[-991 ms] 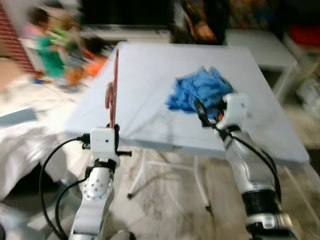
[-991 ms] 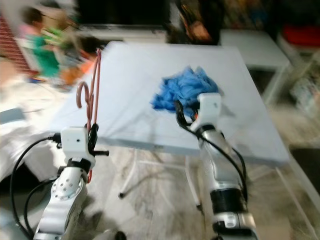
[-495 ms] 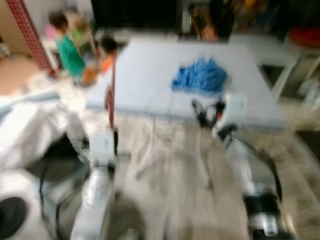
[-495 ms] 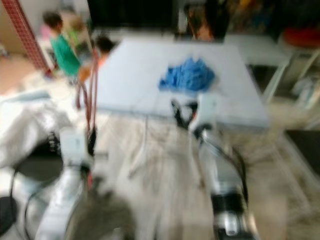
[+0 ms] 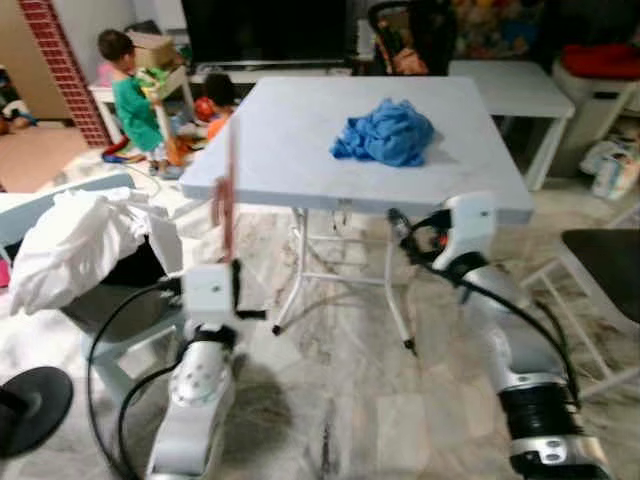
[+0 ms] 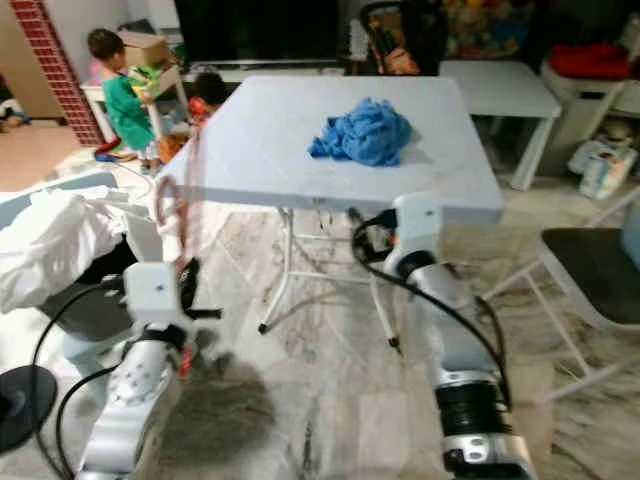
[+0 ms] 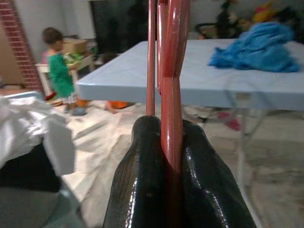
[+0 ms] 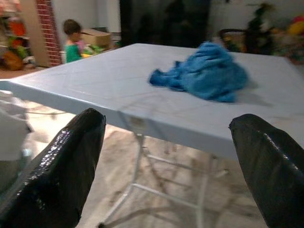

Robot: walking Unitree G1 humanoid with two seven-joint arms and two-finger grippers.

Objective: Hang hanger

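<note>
1. Hanger [image 7: 169, 95]: a reddish-brown hanger stands upright in front of the robot's left side, off the near left corner of the surface [image 5: 300, 130], rising from the left hand [image 7: 172, 156].
2. Left hand: its two black fingers [image 7: 142, 161] are clenched on the hanger's lower bar, pressing it from both sides. The silver left arm reaches forward and up, with the white wrist block just below the hanger [image 5: 228, 190].
3. Right hand [image 8: 166, 156]: its fingers [image 8: 71, 156] are spread wide apart and grasp nothing. It is held forward at the near edge of the surface, towards its right side, pointing along the top.
4. Surface: a pale blue-grey folding table on white legs, standing on a marbled tile floor [image 5: 380, 400].
5. Blue cloth [image 5: 385, 132]: a crumpled heap lies on the surface, just right of its middle, well apart from the hanger.
6. To the robot's left lies a white heap of fabric [image 5: 70, 240] over a dark seat, and a black round base [image 5: 25, 410] stands on the floor.
7. Beyond the far left corner of the surface a person in a green top [image 5: 130, 100] stands among toys and boxes.
8. On the right a dark chair seat [image 5: 605, 265] shows, and a white bench [image 5: 515, 85] stands behind the surface.
</note>
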